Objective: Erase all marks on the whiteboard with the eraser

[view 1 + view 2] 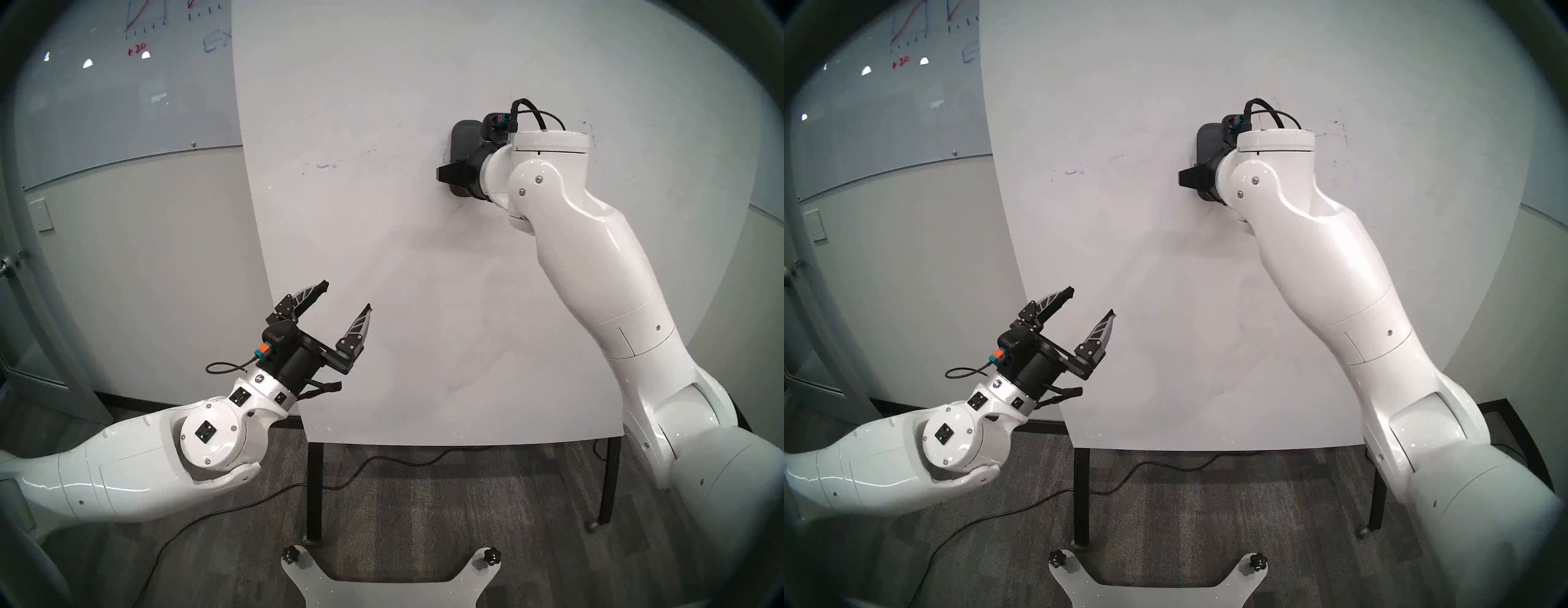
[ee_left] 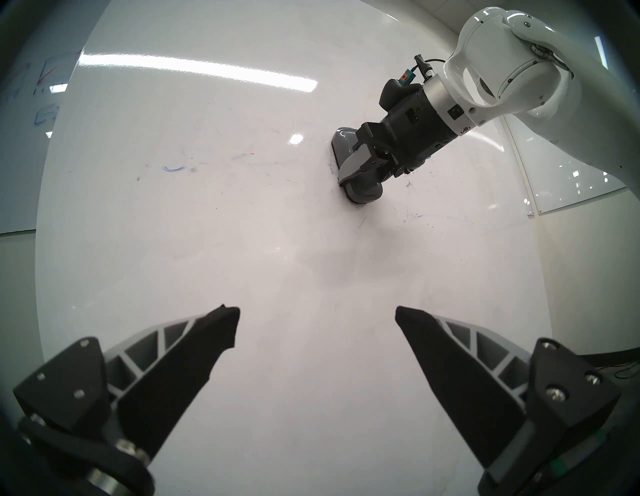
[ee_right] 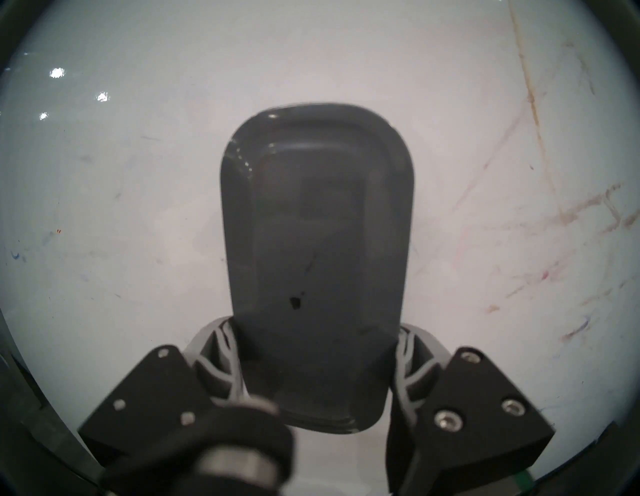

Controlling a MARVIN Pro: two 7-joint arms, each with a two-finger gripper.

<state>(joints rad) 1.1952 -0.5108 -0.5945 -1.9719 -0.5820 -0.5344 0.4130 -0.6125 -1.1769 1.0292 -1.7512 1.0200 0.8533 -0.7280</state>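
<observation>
- So the right hand [image 3: 317, 381] is pinching the eraser [image 3: 317, 242] by its lower end, one finger on each long side, and the pad face looks flat against the whiteboard [image 1: 382, 254].
- In the head view the eraser [image 1: 466, 140] sits in the upper right part of the board, long axis running roughly up and down, most of it sticking out above the fingers.
- The relation that matters, I think: what's left of the marks lies on both sides of it.
- To the robot's left there's a short blue stroke [image 1: 322, 166], well apart from the eraser at about the same height, with faint smudges trailing between them.
- To the right, in the right wrist view, there are scratchy brown-orange strokes [image 3: 533, 104] and some reddish streaks [image 3: 540, 277] near the eraser, not under it.
- With the long axis upright, a sideways sweep would cover the widest band, so that seems the natural next move.
- The left hand [image 1: 345, 297] hangs low by the board's left edge with its fingers spread wide and nothing in them.
- It's actually nearer the blue stroke [image 2: 174, 169], but the right one has the tool, so my guess is the right arm does the reaching.
</observation>
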